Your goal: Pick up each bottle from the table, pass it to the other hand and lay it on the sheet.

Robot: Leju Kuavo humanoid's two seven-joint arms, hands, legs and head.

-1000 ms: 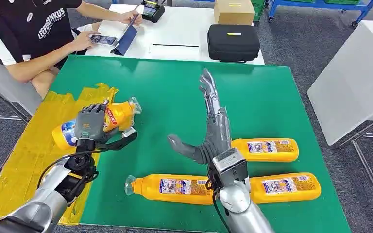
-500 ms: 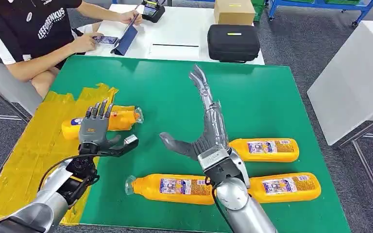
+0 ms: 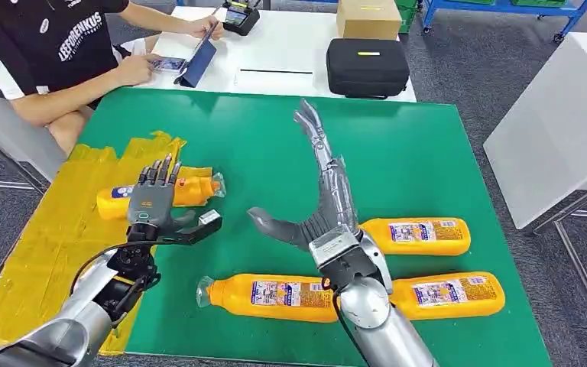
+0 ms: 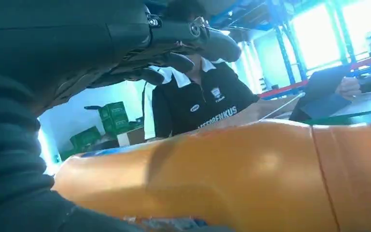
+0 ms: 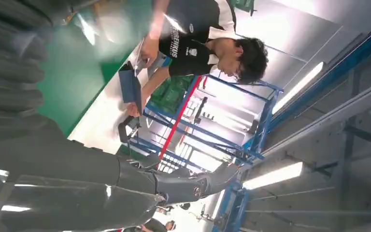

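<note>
Yellow sheet (image 3: 42, 252) covers the left edge of the green table (image 3: 420, 160), and one orange bottle (image 3: 191, 189) lies on its side across the sheet's right edge, its clear-wrapped cap end pointing out over the green. The left hand (image 3: 153, 205) hovers just in front of that bottle with its fingers spread and raised and its thumb stuck out sideways, holding nothing; in the left wrist view the bottle's orange body (image 4: 232, 174) runs close under the dark fingers (image 4: 174, 34), and whether they touch it cannot be told. The right hand (image 3: 322, 191) stands over the green surface to the right of the sheet, fingers stretched straight toward the far edge and thumb splayed toward the sheet, empty. Three more bottles lie on their sides on the green, well away from the sheet: a near bottle (image 3: 264, 296) by the right forearm with its cap toward the sheet, a second bottle (image 3: 416, 235) just right of the right wrist, and a third bottle (image 3: 447, 294) nearer the front edge. Beyond the sheet's far corner a person (image 3: 53, 46) sits at a white table (image 3: 275, 57) holding a phone (image 3: 167, 64), with a black case (image 3: 367, 67) and a cardboard box (image 3: 368, 18) farther right.
</note>
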